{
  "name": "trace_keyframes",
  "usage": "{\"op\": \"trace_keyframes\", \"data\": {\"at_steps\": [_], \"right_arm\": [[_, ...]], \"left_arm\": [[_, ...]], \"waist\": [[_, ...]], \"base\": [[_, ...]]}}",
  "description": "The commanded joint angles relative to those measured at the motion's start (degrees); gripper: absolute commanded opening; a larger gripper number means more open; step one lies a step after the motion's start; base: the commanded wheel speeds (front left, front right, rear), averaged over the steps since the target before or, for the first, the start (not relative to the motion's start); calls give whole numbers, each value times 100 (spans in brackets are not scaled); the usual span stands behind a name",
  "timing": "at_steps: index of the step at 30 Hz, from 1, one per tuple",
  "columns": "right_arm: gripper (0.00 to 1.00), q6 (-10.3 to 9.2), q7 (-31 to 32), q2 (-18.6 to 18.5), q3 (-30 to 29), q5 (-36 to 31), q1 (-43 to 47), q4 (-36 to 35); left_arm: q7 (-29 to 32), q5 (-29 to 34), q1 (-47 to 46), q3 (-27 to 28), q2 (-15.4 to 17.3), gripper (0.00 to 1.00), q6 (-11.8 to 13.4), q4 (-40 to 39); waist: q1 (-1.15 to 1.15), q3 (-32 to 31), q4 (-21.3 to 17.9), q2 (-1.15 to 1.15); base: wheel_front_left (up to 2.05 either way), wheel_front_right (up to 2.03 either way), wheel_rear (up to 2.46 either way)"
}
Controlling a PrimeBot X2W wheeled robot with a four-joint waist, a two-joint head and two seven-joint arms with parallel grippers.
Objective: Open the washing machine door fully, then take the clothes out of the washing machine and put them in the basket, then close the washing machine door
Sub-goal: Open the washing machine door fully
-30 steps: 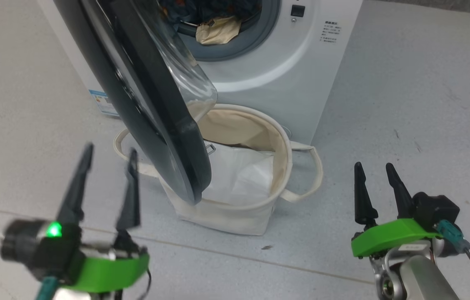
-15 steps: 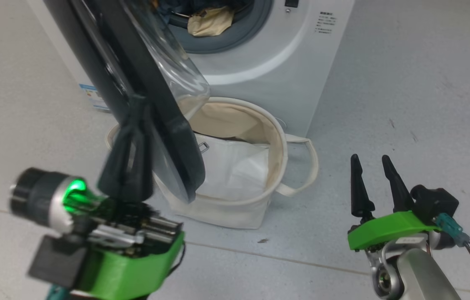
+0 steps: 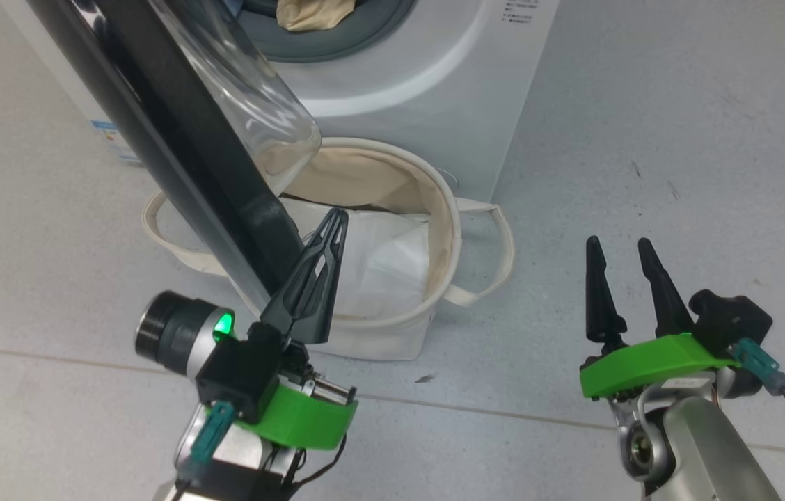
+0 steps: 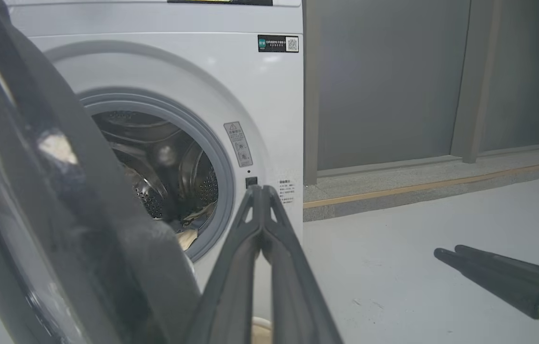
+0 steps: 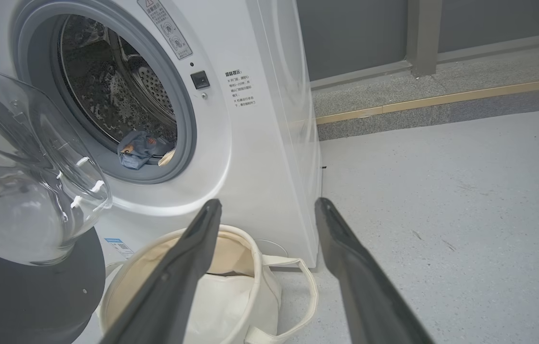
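A: So, how far along is the task?

B: Only the first step is in work, I think. The washing machine door (image 3: 177,139) stands swung out from the washing machine (image 3: 434,104). Its lower edge hangs above the basket (image 3: 445,229), so I judge it is not yet fully open.

A: And the clothes (image 5: 140,150)?

B: They lie in the drum (image 5: 107,86). I count one beige piece (image 3: 312,12) and one blue piece (image 5: 135,145); more may be hidden. The basket holds one white folded sheet (image 3: 385,264) and no garment. Unloading and closing remain.

A: The grippers?

B: Two. The left gripper (image 3: 339,217) has its fingers pressed together on nothing, just beside the door's rim; whether it touches, I cannot tell. The right gripper (image 3: 618,243) is spread wide and empty, apart from the basket.

A: One door, one machine, one basket?

B: Yes, and the basket has two handles (image 3: 509,250).
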Motion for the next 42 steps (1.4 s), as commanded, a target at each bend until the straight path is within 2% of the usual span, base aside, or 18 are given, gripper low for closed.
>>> {"op": "trace_keyframes", "data": {"at_steps": [1, 9, 16, 20, 21, 28, 32, 34, 38, 42], "right_arm": [[100, 2, -70, 56, 106, 27, -169, -178], [100, 2, -70, 57, 68, 57, -234, -169], [100, 2, -70, 57, 79, 49, -255, -127], [100, 2, -70, 57, 47, 6, -246, -81], [100, 2, -70, 57, 39, -24, -239, -44], [100, 2, -70, 57, 132, -104, -229, 57], [100, 2, -70, 57, 179, -150, -221, 102], [100, 2, -70, 57, 223, -158, -224, 120], [100, 2, -70, 57, 241, -166, -234, 143], [100, 2, -70, 57, 208, -193, -246, 158]], "left_arm": [[-20, -11, -210, 153, -4, 0, 51, -79], [-20, -54, -323, 178, -15, 0, 330, 534], [-20, -108, -236, 228, -20, 0, 573, 636], [-20, -156, -67, 242, -21, 0, 687, 590], [-20, -197, 5, 238, -23, 0, 732, 567], [-20, -346, 161, 339, -26, 0, 904, 615], [-20, -437, 128, 589, 14, 0, 997, 700], [-20, -501, 77, 784, 64, 10, 1051, 751], [-20, -590, -41, 1160, 246, 5, 1109, 907], [-20, -705, -151, 1551, 442, 4, 1164, 1079]], "waist": [[0, 25, -8, 0], [0, 106, 87, 0], [0, 89, 327, 0], [0, 68, 590, 0], [0, 42, 767, 0], [0, -86, 1377, 0], [0, -122, 1602, 0], [0, -126, 1633, 0], [0, -107, 1621, 0], [0, -54, 1549, 0]], "base": [[0, 0, 0], [0, 0, 0], [0, 0, 0], [0, 0, 0], [0, 0, 0], [0, 0, 0], [0, 0, 0], [0, 0, 0], [0, 0, 0], [0, 0, 0]]}}
